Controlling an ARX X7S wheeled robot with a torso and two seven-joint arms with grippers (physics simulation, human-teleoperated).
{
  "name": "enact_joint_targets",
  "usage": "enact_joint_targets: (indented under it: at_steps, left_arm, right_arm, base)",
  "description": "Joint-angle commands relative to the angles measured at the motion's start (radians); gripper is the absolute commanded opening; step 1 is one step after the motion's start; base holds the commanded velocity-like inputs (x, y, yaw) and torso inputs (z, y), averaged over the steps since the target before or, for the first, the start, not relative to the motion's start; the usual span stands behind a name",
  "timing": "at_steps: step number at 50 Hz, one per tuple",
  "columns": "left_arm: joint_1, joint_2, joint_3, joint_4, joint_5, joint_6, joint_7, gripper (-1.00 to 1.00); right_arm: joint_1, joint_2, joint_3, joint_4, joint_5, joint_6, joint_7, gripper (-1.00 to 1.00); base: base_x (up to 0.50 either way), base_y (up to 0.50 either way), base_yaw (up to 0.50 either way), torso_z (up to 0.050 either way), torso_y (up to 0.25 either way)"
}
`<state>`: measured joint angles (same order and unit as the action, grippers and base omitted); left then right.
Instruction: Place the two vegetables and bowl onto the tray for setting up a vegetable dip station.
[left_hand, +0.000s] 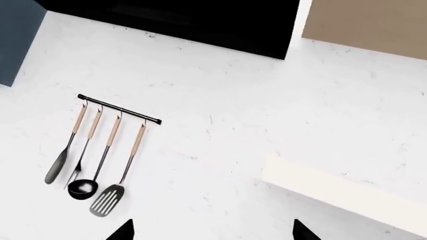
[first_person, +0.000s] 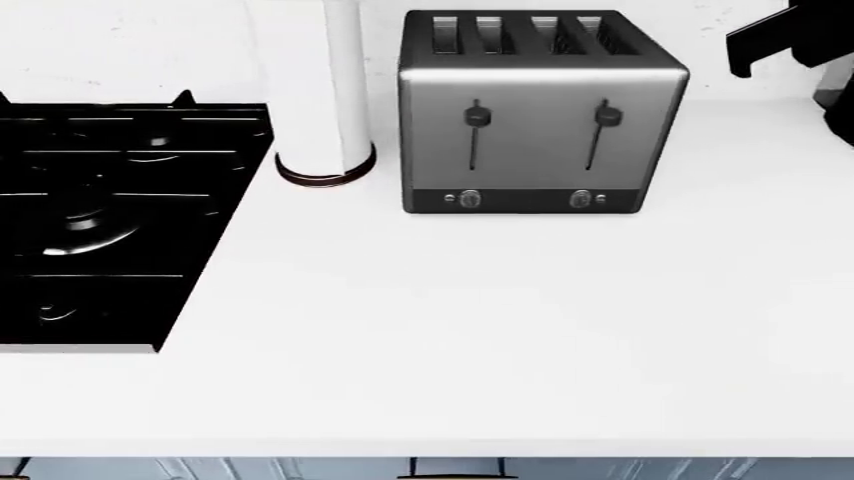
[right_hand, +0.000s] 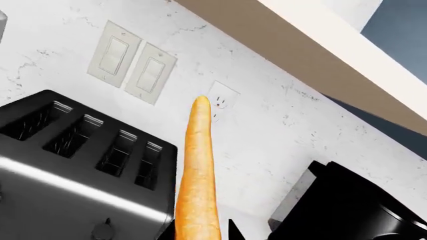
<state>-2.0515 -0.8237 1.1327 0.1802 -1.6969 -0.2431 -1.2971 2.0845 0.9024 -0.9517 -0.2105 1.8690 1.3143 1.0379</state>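
Between the right gripper's (right_hand: 200, 235) fingertips, the carrot (right_hand: 198, 175) is sitting clamped at its thick end, its tapered tip pointing straight out ahead of the gripper toward a wall outlet (right_hand: 222, 101). Only dark finger edges are showing at the base of the carrot in the right wrist view. Beside the carrot, below and to one side of the gripper, the four-slot toaster (right_hand: 80, 165) is standing; two wall switches (right_hand: 131, 62) are sitting on the marbled wall beyond it. A black appliance (right_hand: 347, 210) is lying on the other side of the carrot.

Left gripper (left_hand: 212, 232): two dark fingertips (left_hand: 123, 232) are showing well apart, nothing between them. Ahead of it, a utensil rail (left_hand: 119, 109) is carrying four hanging tools against the white wall.

Head view: the white worktop (first_person: 507, 320) is carrying the toaster (first_person: 541, 110), a white column (first_person: 340, 90) and the black stovetop (first_person: 107, 220). Part of the right gripper is appearing in this view. Cucumber, bowl and tray are not appearing in any view.
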Motion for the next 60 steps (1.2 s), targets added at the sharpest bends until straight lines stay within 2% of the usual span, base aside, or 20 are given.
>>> enact_joint_targets:
  at_steps: [1,60]
  left_arm:
    - [0.003,0.0,-0.005,0.001,0.002,-0.003,0.0,1.0]
    - [0.017,0.005,-0.03,0.003,0.008,-0.019,0.0,1.0]
  right_arm:
    - [0.004,0.0,-0.001,-0.003,-0.011,0.002,-0.001,-1.0]
    - [0.012,-0.003,-0.013,-0.005,-0.017,-0.006,-0.003,-1.0]
  base:
    - [0.0,0.5,0.0,0.0,0.0]
    - [0.0,0.5,0.0,0.0,0.0]
